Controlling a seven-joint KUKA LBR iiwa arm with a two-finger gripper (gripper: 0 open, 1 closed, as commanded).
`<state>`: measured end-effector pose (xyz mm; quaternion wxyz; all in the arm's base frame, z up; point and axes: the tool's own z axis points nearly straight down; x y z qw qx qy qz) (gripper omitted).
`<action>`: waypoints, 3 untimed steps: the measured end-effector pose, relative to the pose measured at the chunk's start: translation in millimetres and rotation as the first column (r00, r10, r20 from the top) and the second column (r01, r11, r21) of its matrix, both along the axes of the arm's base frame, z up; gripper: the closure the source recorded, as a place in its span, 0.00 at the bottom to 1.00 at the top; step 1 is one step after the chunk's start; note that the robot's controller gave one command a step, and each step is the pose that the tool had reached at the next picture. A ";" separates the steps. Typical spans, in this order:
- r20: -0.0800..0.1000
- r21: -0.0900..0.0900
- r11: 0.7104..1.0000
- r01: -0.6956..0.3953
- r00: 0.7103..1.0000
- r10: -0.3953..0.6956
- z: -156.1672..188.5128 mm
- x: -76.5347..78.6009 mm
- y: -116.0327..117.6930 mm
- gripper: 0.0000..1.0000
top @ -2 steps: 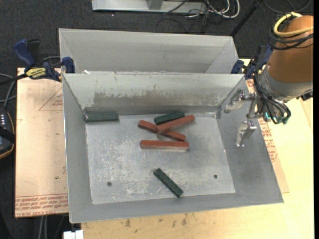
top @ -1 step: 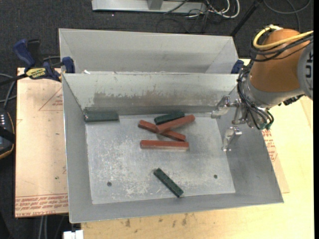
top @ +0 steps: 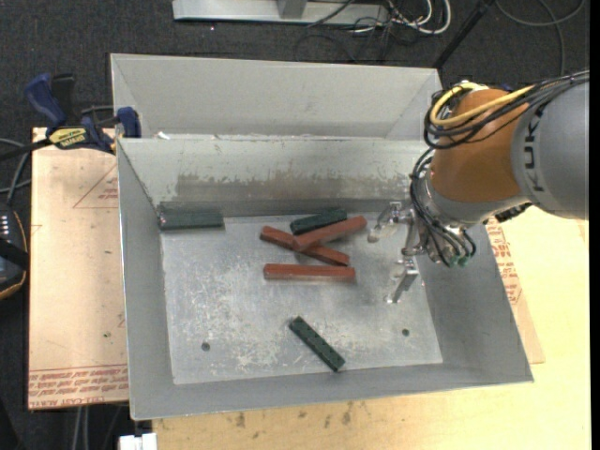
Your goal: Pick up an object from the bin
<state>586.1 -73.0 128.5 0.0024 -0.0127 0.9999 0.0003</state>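
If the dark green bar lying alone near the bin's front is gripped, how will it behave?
The dark green bar looks straight and flat-sided, so it is probably stiff and unlikely to roll. Being long and thin, it may swivel if gripped off-centre.

Bare bin floor [top: 412,319] is left free under the hand [top: 396,253] and from it toward the front wall. Just beside the hand, on the side away from the arm, the way is barred by a cluster of brown sticks [top: 309,271] and a dark green bar [top: 319,221]. Farther off that way, a second green bar [top: 316,343] is set apart against the back wall, with open floor beside it.
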 end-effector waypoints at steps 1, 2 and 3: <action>-0.003 0.001 1.000 0.021 1.000 -0.021 -44.2 53.0 60.1 1.00; -0.003 0.000 1.000 0.021 1.000 -0.021 -44.2 53.0 60.1 1.00; -0.002 0.000 1.000 0.012 1.000 -0.012 74.5 53.5 42.7 1.00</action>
